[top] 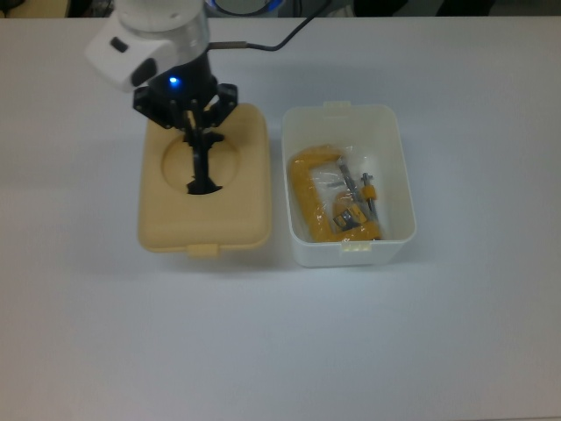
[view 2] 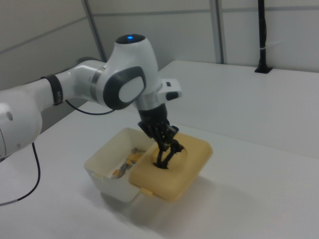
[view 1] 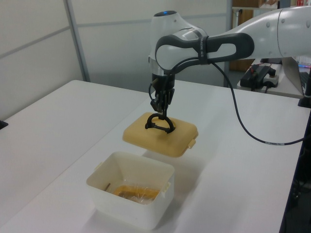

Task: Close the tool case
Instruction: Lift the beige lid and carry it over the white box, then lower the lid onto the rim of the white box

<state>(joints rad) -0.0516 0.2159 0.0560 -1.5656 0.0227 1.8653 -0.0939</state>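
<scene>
1 beige lid [view 1: 160,138] held off table [top: 351,342] by black handle [view 1: 159,123], gripper [view 1: 161,108] fingers clamped on it, beside open white box [top: 347,186] w/ yellow clamp [top: 326,206].

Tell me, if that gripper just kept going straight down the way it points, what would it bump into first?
The gripper points down at the beige lid it carries by the black handle. Past that, probably bare table, since the white box sits off to the side.

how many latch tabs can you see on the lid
2. One latch tab sticks out from the lid edge nearest the top view's bottom; the left view shows a second one on the opposite edge. The opposite edge sits under the gripper, so the second tab is hidden there in the top view.
</scene>
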